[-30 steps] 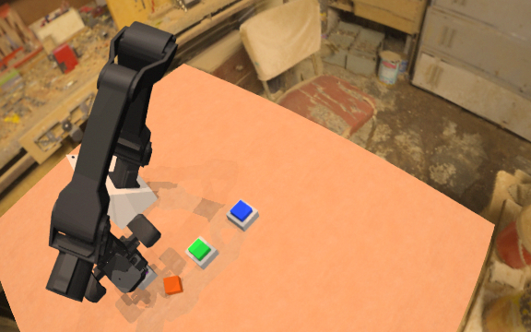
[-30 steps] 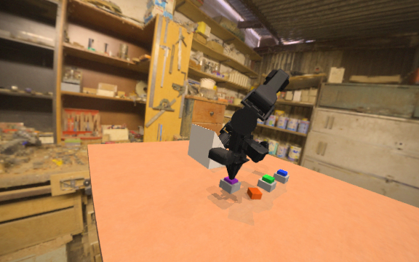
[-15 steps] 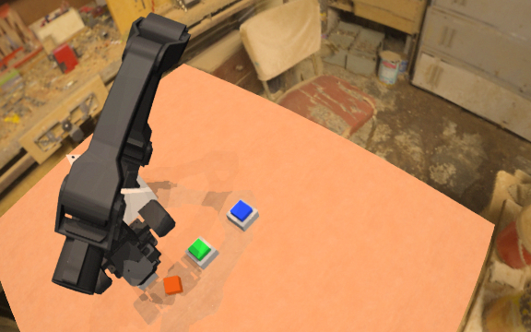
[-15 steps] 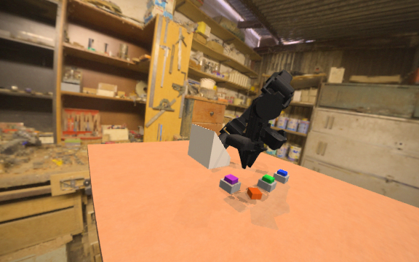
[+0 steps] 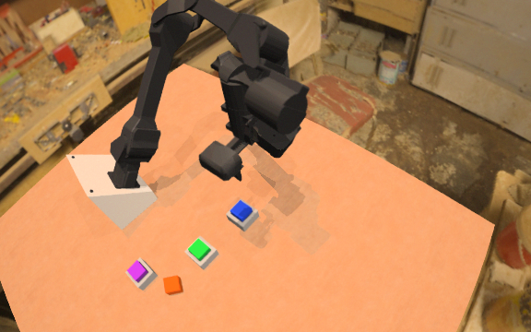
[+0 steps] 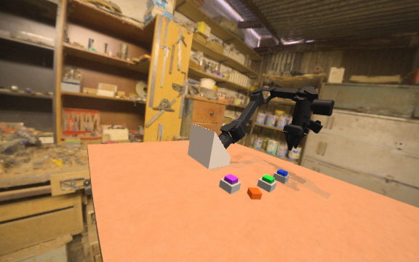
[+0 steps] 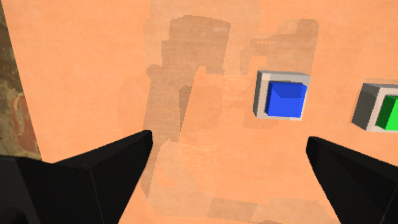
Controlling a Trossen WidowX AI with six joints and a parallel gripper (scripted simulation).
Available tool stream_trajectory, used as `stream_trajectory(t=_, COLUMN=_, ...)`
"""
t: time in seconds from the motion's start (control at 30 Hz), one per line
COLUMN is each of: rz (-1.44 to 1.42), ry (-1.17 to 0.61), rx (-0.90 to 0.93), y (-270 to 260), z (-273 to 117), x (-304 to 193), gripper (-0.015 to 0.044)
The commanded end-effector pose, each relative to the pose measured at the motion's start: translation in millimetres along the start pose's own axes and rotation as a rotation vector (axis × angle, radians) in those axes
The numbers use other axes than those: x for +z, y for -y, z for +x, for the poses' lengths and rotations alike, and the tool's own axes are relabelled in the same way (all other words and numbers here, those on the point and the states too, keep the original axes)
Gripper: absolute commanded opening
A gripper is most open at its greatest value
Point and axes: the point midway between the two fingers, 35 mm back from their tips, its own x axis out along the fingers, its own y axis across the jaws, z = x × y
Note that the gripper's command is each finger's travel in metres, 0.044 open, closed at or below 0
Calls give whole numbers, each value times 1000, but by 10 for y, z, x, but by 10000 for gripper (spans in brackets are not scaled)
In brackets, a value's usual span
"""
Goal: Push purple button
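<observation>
The place is a cluttered woodworking workshop. In the exterior view, open wooden shelves (image 6: pixel 97 60) hold boxes, jars and parts, and a yellow panel (image 6: pixel 164 81) carries hanging hand tools such as squares and rulers. A sawdust-strewn workbench (image 6: pixel 20 167) stands at the left. Paint cans (image 6: pixel 273 145) line a far shelf, grey drawer cabinets (image 6: pixel 377 145) run along the right wall, and a corrugated roof (image 6: pixel 340 18) spans overhead.
</observation>
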Motion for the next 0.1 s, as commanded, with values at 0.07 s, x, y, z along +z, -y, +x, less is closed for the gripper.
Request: stream_trajectory(t=0.07, rz=24, ry=-3, rx=6, y=-89, z=-24, x=-53, gripper=400)
